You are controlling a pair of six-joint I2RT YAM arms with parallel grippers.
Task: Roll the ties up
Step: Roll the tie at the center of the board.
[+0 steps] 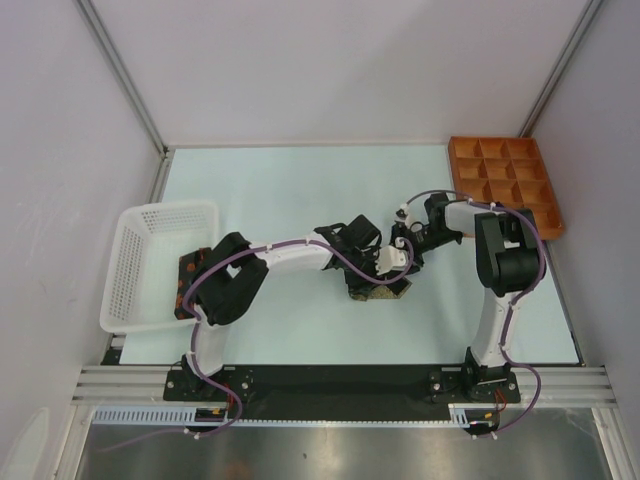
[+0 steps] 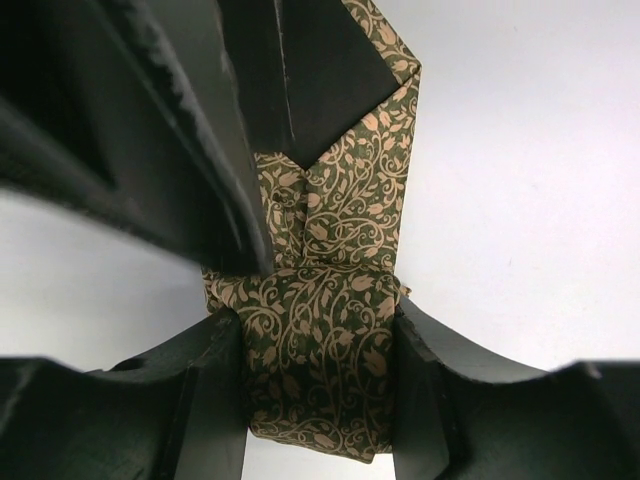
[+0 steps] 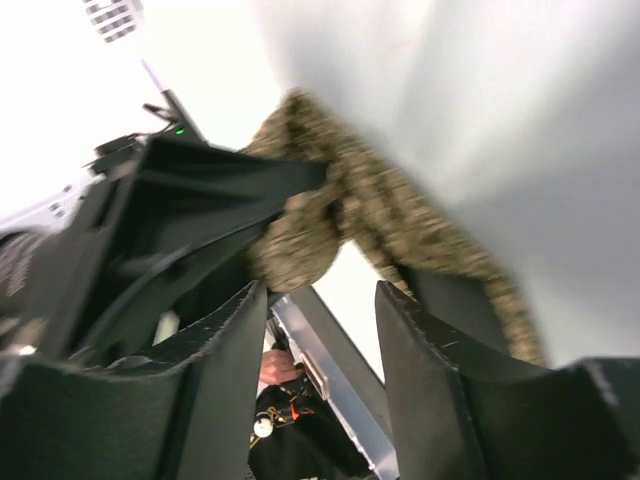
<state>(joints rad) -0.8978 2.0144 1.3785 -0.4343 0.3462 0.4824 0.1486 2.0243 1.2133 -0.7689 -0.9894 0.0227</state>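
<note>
Olive-tan patterned tie [image 2: 340,220] is on the table [image 1: 300,190], left of the orange tray [image 1: 505,185] and nearer the arm bases. Left tool [image 2: 315,335] is clamped across the folded tie, both fingers touching fabric. Right tool [image 3: 320,305] stands parted, gripping nothing, tie just beyond its tips

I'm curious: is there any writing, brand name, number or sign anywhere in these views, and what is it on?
No text can be read in any view.
The tie has only a leafy vine pattern, no letters.
The white basket and the orange tray show no labels.
The right wrist view is too blurred to read anything.
</note>
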